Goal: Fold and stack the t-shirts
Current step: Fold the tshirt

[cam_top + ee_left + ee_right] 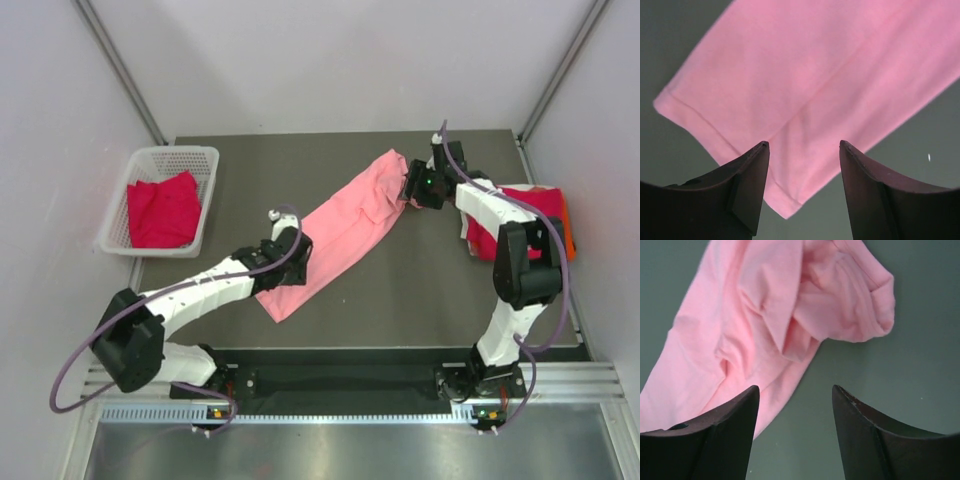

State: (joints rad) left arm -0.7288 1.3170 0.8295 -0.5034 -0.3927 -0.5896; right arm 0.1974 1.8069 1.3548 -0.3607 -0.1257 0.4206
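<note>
Left pincer spread over the pink tee; right pincer spread, seemingly beside it.

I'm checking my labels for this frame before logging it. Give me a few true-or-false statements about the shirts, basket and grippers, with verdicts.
1. The pink t-shirt lies stretched diagonally across the table. True.
2. The left gripper is clamped on it. False: its jaws are open, near the hem end.
3. The white basket holds a crimson t-shirt. True.
4. The right gripper holds an orange shirt. False: it is open and empty, near the pink t-shirt's bunched end.
</note>
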